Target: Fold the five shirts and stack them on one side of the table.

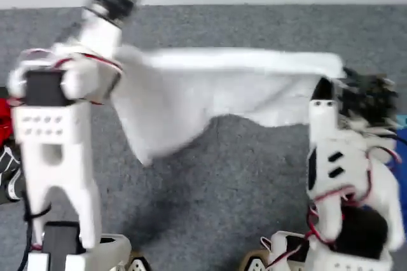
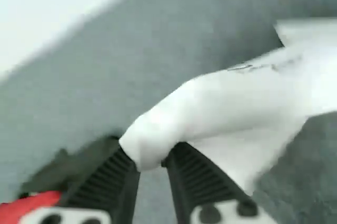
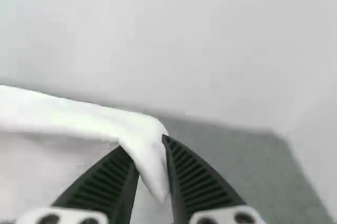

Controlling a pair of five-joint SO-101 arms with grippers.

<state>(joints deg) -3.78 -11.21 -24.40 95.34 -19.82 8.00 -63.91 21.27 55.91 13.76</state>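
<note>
Holding one white shirt (image 1: 210,86) stretched between both arms, off the grey counter (image 1: 241,175). Judged step: spreading the garment before laying it flat for its first fold. No folded stack is visible, so the task looks early.

High view: The left arm (image 1: 57,125) stands at the near left with its wrist tipped up and toward the far edge, meeting the shirt's left end. The right arm (image 1: 343,156) stands at the near right with its wrist raised to the shirt's right end. The top edge runs nearly level between them. The cloth below sags, lowest near the left arm. A red item (image 1: 5,121) lies at the left edge; I cannot tell what it is.

Left wrist view: The left end effector (image 2: 149,153) is narrow, its jaws pinched on a bunched corner of the shirt. The cloth runs away from it above the counter.

Right wrist view: The right end effector (image 3: 146,148) is likewise narrow, clamped on the opposite corner, and tilted toward a pale wall (image 3: 184,34).

Next move, as a judgement: lower both ends together at equal tension so the hanging cloth meets the counter first and spreads without creasing. Release only once it lies flat. Risk: one corner slipping from a thin pinch.
</note>
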